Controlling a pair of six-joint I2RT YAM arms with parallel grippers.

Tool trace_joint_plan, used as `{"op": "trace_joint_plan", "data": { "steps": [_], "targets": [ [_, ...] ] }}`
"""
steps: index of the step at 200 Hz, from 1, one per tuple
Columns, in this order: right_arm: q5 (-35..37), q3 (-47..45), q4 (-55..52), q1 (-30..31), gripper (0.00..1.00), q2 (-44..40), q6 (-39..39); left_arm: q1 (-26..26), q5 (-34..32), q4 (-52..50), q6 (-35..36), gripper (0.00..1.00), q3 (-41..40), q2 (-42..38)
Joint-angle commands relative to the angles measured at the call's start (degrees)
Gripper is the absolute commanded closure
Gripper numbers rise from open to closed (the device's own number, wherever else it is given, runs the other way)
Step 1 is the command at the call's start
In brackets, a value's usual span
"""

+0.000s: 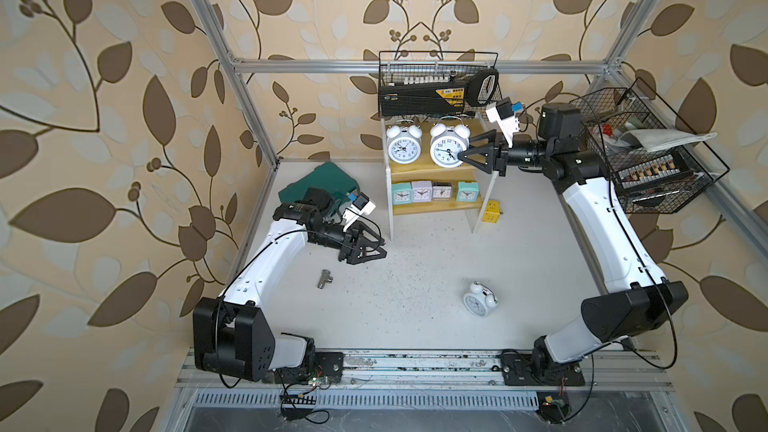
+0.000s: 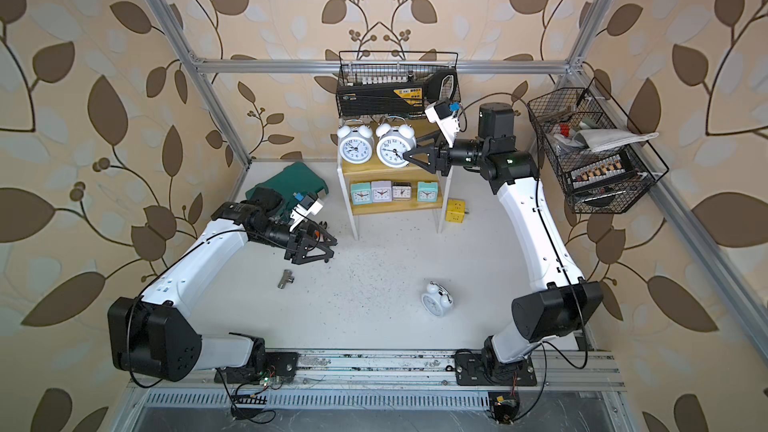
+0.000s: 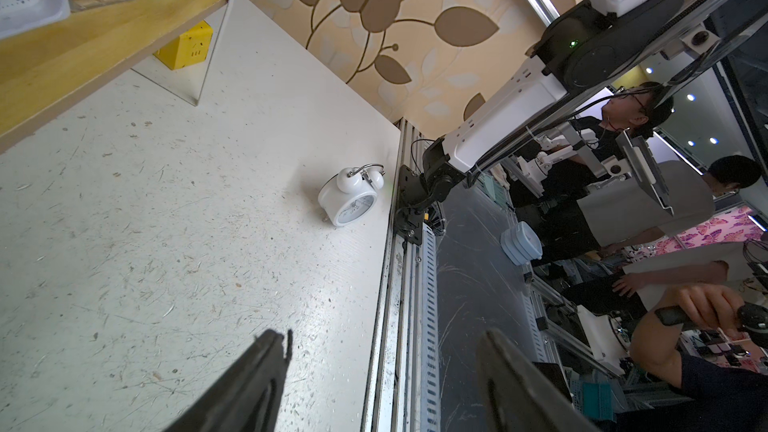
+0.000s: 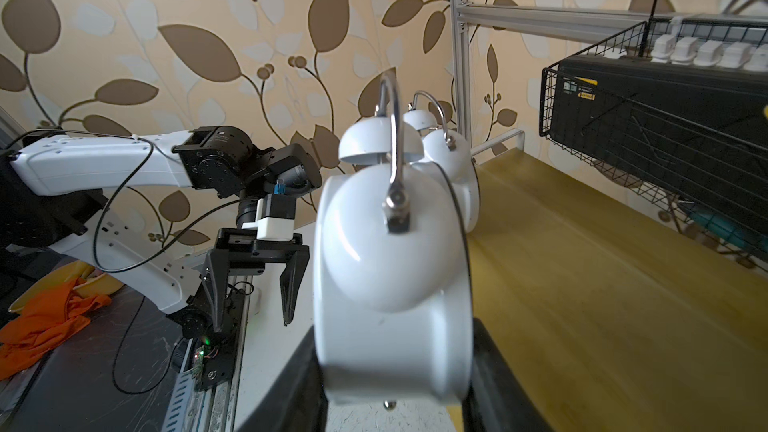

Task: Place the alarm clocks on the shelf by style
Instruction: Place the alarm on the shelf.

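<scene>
Only wrist-side: right gripper (image 4: 395, 392) around clock (image 4: 390, 268)

The shelf (image 1: 415, 169) stands at 12 o'clock on the tabletop (image 1: 415, 317). Its upper board carries the left bell clock (image 1: 404, 148), with the right bell clock (image 1: 446, 152) held in the air, both upright. The right claw (image 1: 463, 150) reaches in from 3 o'clock, fingers clamped on the right bell clock's edge. The lower board holds the mint clock (image 1: 401, 194), lilac clock (image 1: 422, 191), clear clock (image 1: 441, 191) and teal clock (image 1: 468, 192). A third bell clock (image 1: 480, 300) lies at 5 o'clock. The left claw (image 1: 381, 246) hovers spread and empty at 9 o'clock.
</scene>
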Motion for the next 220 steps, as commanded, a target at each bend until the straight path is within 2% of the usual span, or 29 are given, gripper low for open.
{"op": "trace_joint_plan", "data": {
  "steps": [1, 73, 220],
  "targets": [
    [-2.8, 4.3, -1.3, -0.6, 0.66, 2.6, -2.7, 0.8, 1.2, -1.2, 1.2, 0.24, 0.8, -1.7],
    [-4.0, 17.8, -11.8, -1.3, 0.64, 13.2, -8.3, 1.5, 1.4, -1.1, 1.4, 0.24, 0.7, -1.7],
    [-2.2, 20.0, -12.1, -1.3, 0.58, 17.9, -9.4, 2.0, 1.5, -1.2, 1.5, 0.24, 0.6, -1.5]
  ]
}}
